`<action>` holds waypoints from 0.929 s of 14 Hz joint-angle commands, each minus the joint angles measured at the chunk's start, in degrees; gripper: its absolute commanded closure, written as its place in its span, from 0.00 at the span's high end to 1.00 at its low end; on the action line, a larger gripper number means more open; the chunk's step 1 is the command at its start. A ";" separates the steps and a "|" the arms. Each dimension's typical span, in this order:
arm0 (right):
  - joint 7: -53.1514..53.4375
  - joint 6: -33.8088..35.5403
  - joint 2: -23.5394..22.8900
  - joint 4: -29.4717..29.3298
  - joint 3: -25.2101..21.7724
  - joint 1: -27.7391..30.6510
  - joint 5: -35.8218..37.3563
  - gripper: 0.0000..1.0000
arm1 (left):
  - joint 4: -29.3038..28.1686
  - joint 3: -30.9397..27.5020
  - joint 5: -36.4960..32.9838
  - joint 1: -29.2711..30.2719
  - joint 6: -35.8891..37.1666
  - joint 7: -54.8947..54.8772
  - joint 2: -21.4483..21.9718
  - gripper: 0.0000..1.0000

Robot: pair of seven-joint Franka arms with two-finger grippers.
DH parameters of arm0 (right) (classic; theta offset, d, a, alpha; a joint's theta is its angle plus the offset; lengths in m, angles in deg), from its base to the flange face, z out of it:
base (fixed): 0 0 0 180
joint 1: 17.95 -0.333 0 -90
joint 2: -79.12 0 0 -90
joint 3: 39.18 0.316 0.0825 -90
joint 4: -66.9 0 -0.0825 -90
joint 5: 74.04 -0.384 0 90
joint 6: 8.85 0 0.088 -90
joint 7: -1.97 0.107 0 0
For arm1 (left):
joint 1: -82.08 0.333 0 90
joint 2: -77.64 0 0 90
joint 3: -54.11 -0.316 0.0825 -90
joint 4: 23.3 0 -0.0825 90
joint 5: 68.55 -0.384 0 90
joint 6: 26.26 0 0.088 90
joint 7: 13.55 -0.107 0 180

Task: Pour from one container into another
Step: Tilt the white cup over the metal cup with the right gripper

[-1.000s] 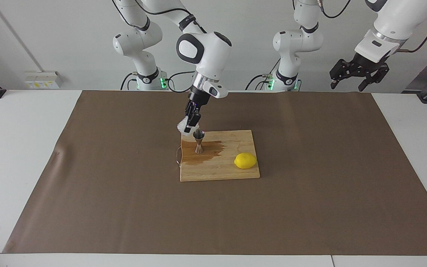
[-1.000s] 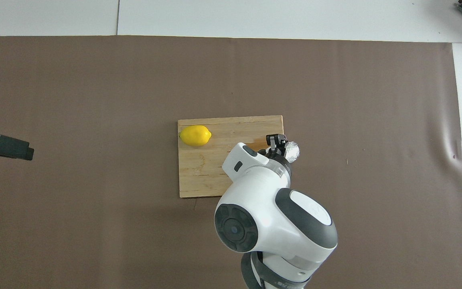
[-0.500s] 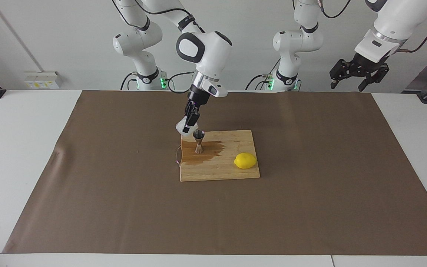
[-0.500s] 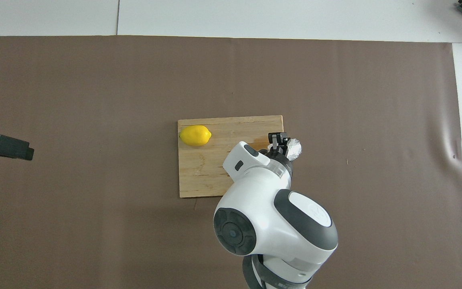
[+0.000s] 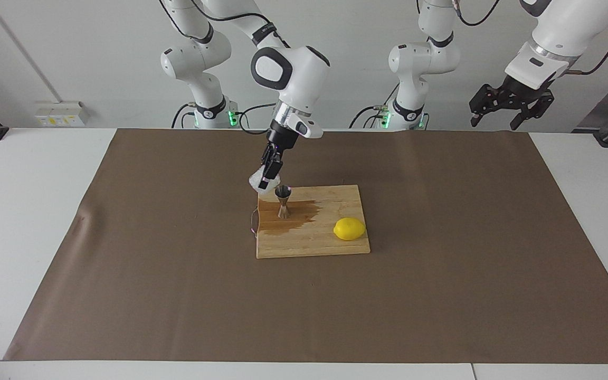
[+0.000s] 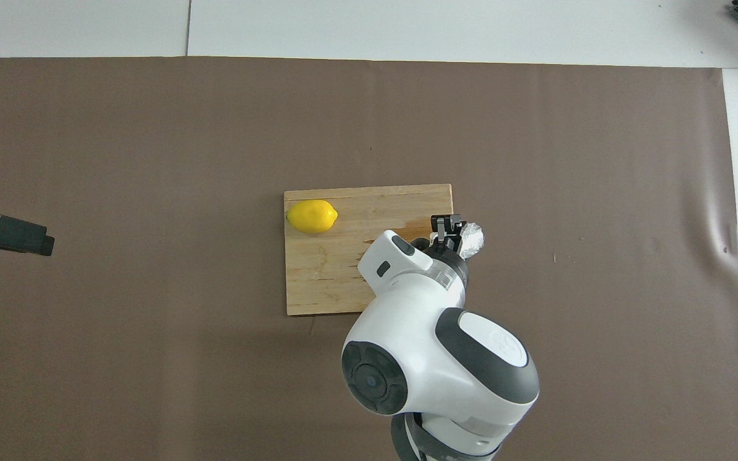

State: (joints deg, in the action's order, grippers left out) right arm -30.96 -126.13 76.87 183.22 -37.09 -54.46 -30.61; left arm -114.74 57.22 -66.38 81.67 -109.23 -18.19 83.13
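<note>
The clear glass cup hangs tilted in my right gripper, which is shut on it. The cup is just above and beside the rim of the steel jigger, toward the right arm's end of the table. That jigger stands upright on a wet, darkened patch of the wooden cutting board. In the overhead view the cup shows past the board's edge, held by the right gripper; the right arm hides the jigger. My left gripper waits open, raised high over the left arm's end of the mat.
A yellow lemon lies on the board toward the left arm's end, also seen as the lemon from above. A brown mat covers the table around the board. The left gripper shows at the overhead view's edge.
The right gripper with the cup has barely moved, only a touch away from the jigger, toward the right arm's end. The left arm has barely moved.
</note>
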 commanded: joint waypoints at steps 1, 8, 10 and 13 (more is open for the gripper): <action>1.74 -1.11 1.90 2.06 0.37 0.12 2.00 0.00 | -1.46 -0.47 -1.20 -0.47 0.36 -0.45 1.45 1.00; 2.26 -1.46 1.38 1.63 0.54 0.29 1.04 0.00 | -1.37 -0.47 -1.20 -0.47 0.36 -0.36 1.45 1.00; 2.26 -2.69 1.03 1.45 0.54 0.47 -0.01 0.00 | -1.37 -0.38 -1.20 -0.47 0.36 -0.45 1.45 1.00; 2.52 -3.22 0.67 0.84 0.54 0.73 -1.86 0.00 | -1.37 -0.47 -1.20 -0.47 0.36 -0.36 1.45 1.00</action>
State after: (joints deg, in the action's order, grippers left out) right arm -29.49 -128.19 77.19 183.68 -36.85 -54.40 -31.22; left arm -114.74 57.22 -66.38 81.67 -109.21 -18.19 83.13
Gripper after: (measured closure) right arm 0.502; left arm 0.000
